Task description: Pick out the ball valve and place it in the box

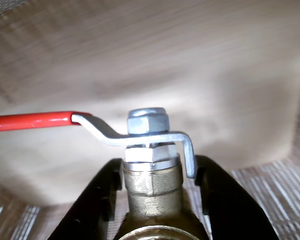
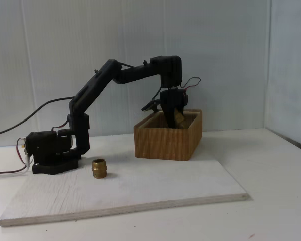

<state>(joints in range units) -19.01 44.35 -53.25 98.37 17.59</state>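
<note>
Holding: the ball valve (image 1: pixel 152 175) is gripped by its brass body between the two black fingers (image 1: pixel 97 200), seen at lower centre of the wrist view.
Fingers: closed narrow on the valve, one at each side of the brass body, touching it.
Gripper (image 2: pixel 173 120): pointed downward in the fixed view, centre right of the frame, tips lowered past the rim into the box (image 2: pixel 165 143).
Valve handle: the red lever (image 1: pixel 32 120) runs out to the left edge of the wrist view; its bare metal part is bent over the stem and capped by a silver hex nut (image 1: pixel 148 120).
Valve in fixed view: a brass-coloured part (image 2: pixel 179 119) is seen just beside the fingers, inside the box.
Box interior: pale wooden floor (image 1: pixel 190 65) fills the upper part of the wrist view behind the valve; whether the valve touches it cannot be told.
Box position: on the white board (image 2: pixel 155 188), right of centre.
Brass fitting (image 2: pixel 99 168): upright on the board, lower left of centre, near the arm base (image 2: pixel 50 150), well apart from the box.
Counter (image 2: pixel 276 201): white, carrying the board.
</note>
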